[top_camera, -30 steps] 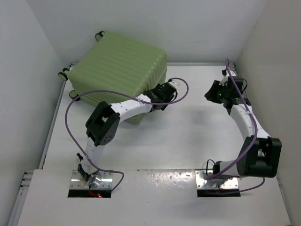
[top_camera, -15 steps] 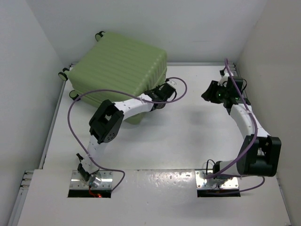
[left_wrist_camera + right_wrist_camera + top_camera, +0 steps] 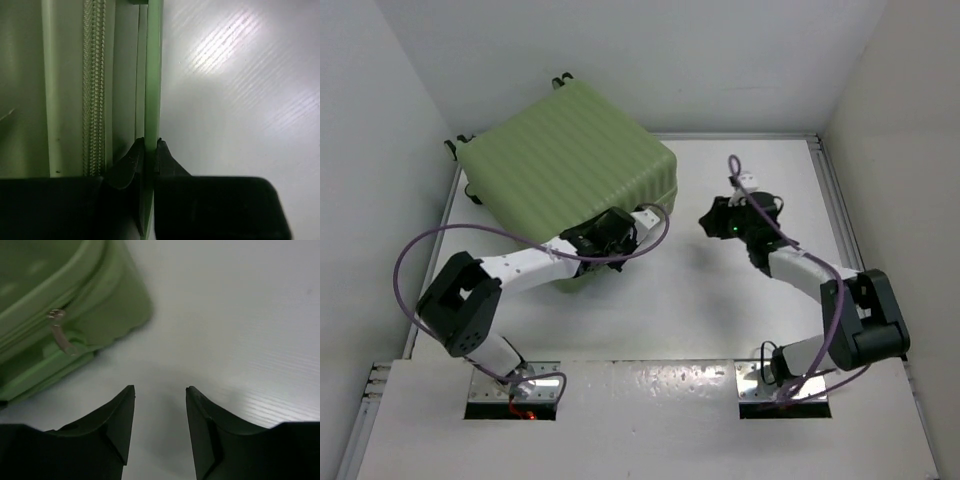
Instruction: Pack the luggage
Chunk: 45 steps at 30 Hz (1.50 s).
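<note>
The light-green hard-shell suitcase (image 3: pixel 565 160) lies at the back-left of the table (image 3: pixel 720 290). The left gripper (image 3: pixel 151 147) pinches its thin shell rim (image 3: pixel 153 75) beside the zipper teeth, a hold seemingly meant to steady the suitcase while the right gripper works the zipper. The right gripper (image 3: pixel 160 388) hovers empty over bare tabletop, jaws spread, facing the metal zipper pull (image 3: pixel 60 332), apparently ready to assist.

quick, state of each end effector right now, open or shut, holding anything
Left end effector: closed, pinching a thin green edge of the luggage.
Right end effector: open, holding nothing.
</note>
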Motion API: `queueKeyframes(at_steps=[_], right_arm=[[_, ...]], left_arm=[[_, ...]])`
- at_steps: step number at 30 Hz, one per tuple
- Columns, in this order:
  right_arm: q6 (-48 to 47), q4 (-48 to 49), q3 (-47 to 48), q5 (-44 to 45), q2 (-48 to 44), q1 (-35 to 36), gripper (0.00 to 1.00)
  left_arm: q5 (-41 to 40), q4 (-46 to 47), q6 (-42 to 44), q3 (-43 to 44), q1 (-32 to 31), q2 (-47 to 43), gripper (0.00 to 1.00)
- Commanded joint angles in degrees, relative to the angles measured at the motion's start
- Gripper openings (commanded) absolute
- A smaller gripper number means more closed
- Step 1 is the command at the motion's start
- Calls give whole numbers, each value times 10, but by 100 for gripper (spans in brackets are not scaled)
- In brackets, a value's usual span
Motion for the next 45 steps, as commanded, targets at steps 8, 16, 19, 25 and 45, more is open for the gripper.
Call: queueKeyframes(at_steps=[8,16,19,25,45], right_arm=[[-21,240,-1,109,35,156,51],[-44,232,2,122,54,167,53],[-56,231,8,145,73,168,54],[-53,242,34,152,107,171,55],[-28,263,98,143,167,178,52]], left_arm=[[61,-46,-13,116,-34,-31,0],[68,-56,-13,140,-45,-36,0],[73,-56,-18,146,-45,-43,0],[85,-62,-18,156,-57,-49,0],[98,-67,-28,177,-57,-54,0]])
